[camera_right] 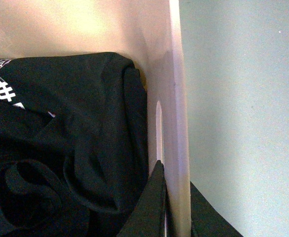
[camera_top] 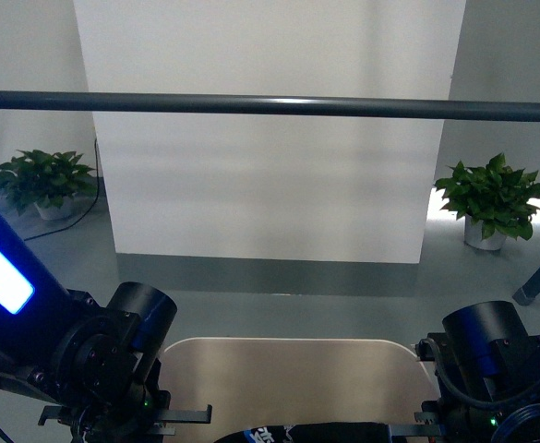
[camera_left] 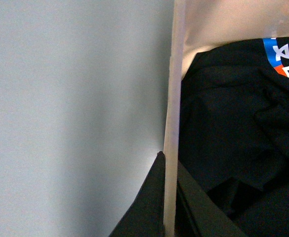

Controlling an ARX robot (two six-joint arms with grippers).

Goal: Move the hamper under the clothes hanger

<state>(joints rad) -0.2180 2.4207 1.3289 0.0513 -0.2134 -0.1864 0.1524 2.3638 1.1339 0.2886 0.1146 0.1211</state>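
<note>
We see the hamper [camera_top: 288, 374] low in the front view, between our two arms. It is smooth beige plastic with rounded far corners and a thin rim. One long, round, dark grey bar of the clothes hanger [camera_top: 270, 104] runs level across the whole view above it, and a slanted leg shows at the far right. From here we cannot tell whether the hamper sits right beneath that bar.

The left gripper [camera_left: 170, 200] straddles the hamper's side wall, with one dark finger outside, one inside, and the wall pinched between them. The right gripper [camera_right: 176, 207] clamps the opposite wall the same way.

Only the wrist views show the inside. A soft, crumpled black garment [camera_right: 70, 148] with a blue, white and red print fills the hamper and presses against both walls.

Bare, matt grey floor [camera_top: 279, 309] lies open beyond the far rim up to a white wall panel [camera_top: 270, 185]. A leafy potted plant [camera_top: 491, 203] stands well off on the right, and another plant [camera_top: 46, 182] on the left.
</note>
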